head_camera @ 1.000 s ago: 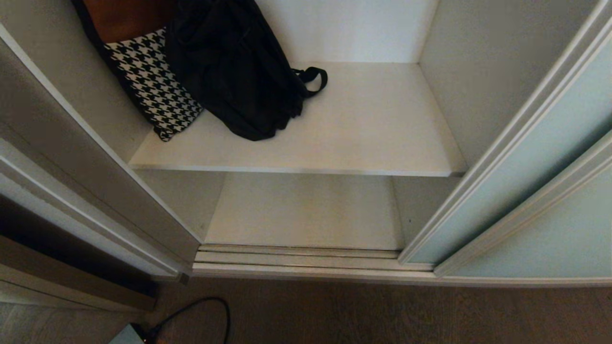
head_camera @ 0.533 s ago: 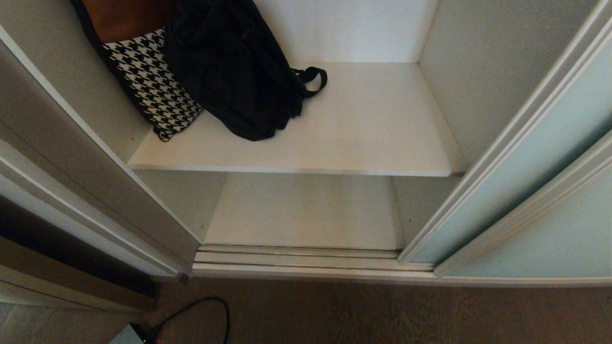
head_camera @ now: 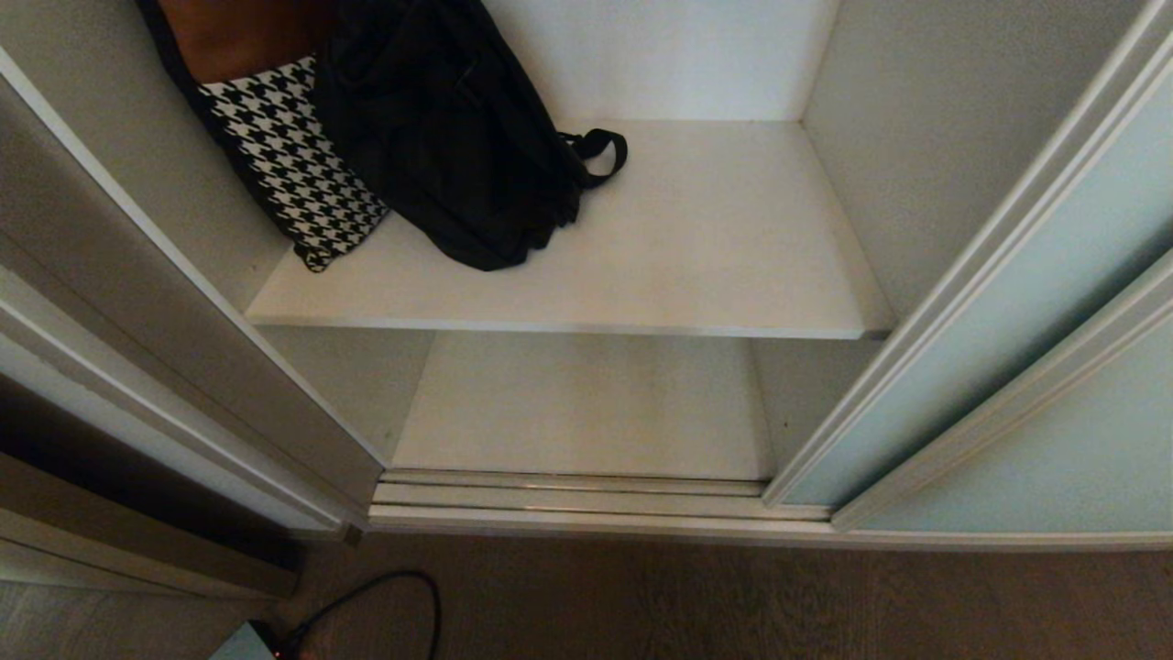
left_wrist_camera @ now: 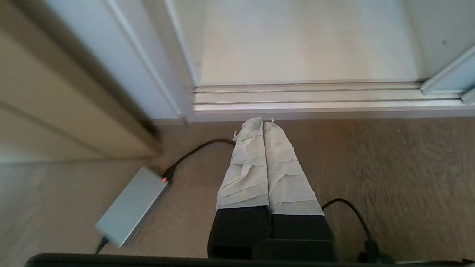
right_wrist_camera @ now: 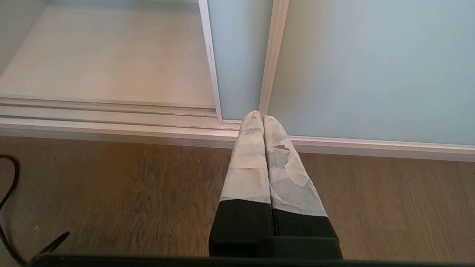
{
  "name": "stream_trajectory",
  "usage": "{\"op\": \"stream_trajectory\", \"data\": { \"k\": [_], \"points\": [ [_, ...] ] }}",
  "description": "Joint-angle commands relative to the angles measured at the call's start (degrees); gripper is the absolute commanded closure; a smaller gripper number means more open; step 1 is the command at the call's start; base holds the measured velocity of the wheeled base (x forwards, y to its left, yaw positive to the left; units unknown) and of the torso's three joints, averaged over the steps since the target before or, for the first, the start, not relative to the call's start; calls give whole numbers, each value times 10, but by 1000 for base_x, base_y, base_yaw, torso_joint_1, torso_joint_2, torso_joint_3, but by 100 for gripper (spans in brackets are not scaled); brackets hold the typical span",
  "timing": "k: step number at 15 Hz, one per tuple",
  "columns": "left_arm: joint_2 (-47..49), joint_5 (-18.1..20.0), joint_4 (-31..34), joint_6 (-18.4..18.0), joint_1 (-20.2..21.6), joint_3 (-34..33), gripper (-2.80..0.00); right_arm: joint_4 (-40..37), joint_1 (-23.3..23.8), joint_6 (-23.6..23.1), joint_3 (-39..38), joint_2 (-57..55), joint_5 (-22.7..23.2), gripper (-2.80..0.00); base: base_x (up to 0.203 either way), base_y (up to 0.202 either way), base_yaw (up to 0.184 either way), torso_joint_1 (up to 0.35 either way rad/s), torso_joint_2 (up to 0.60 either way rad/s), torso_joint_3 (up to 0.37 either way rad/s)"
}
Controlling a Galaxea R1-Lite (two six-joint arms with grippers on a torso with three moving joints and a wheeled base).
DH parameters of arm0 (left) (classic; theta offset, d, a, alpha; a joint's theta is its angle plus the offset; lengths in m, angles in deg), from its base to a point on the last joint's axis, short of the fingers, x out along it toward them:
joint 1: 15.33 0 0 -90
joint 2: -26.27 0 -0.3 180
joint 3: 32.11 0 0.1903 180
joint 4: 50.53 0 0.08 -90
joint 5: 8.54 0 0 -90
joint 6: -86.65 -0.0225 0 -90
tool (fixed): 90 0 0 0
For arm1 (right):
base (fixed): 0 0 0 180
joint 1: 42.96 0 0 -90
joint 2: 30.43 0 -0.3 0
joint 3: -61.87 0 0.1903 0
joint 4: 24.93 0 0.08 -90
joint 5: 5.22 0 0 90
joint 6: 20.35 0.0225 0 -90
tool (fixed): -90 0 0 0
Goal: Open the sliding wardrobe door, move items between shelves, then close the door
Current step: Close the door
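Wardrobe interior fills the head view, with the sliding wardrobe door pushed aside toward three o'clock, its frosted blue-green glass in a cream frame running from the upper right corner down to the floor track at about five o'clock. The opening stands clear between that door and the pale side panel at nine o'clock.

Two white shelves show inside. The upper shelf crosses the middle of the view, and on its far left part, at about eleven o'clock, a black bag slumps with one strap loop lying out toward three o'clock of it on the board. A houndstooth-patterned bag with a brown top leans just beside the black one, at its nine o'clock, touching the wardrobe's left wall. The lower shelf beneath shows only its white board.

Neither arm appears in the head view. In the left wrist view the left gripper hangs low over the wood floor, its tape-wrapped fingers pressed together on nothing, tips near the track edge; a grey power brick with a black cable lies on the floor at its eight o'clock. In the right wrist view the right gripper also has its wrapped fingers together and empty, tips pointing at the foot of the door frame.
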Motion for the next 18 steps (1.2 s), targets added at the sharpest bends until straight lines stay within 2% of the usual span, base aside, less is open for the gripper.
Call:
{"op": "stream_trajectory", "data": {
  "k": [1,3,4,6,9,12,13,14,16,17,18],
  "points": [
    [-12,15,-114,-10,0,-105,0,0,0,0,-1,0,0,0,0,0,0,0,0,0],
    [-13,31,-252,-25,0,-181,0,0,0,0,0,0,0,0,0,0,0,0,0,0],
    [-13,37,-267,-28,0,-186,0,0,0,0,0,0,0,0,0,0,0,0,0,0],
    [-13,44,-252,-27,0,-184,0,0,0,0,-1,0,0,0,0,0,0,0,0,0],
    [-13,58,-256,30,0,-185,0,0,0,0,0,0,0,0,0,0,0,0,0,0],
    [-13,82,-193,151,0,-168,0,0,0,0,0,0,0,0,0,0,0,0,0,0],
    [-13,84,-192,148,0,-166,0,0,0,0,0,0,0,0,0,0,0,0,0,0],
    [-13,84,-208,98,0,-170,0,0,0,0,0,0,0,0,0,0,0,0,0,0],
    [-13,83,-232,-44,0,-177,0,0,0,0,0,0,0,0,0,0,0,0,0,0],
    [-13,82,-236,-87,0,-178,0,0,0,0,-1,0,0,0,0,0,0,0,0,0],
    [-13,71,-233,-98,0,-178,0,0,0,0,-1,0,0,0,0,0,0,0,0,0]
  ]
}}
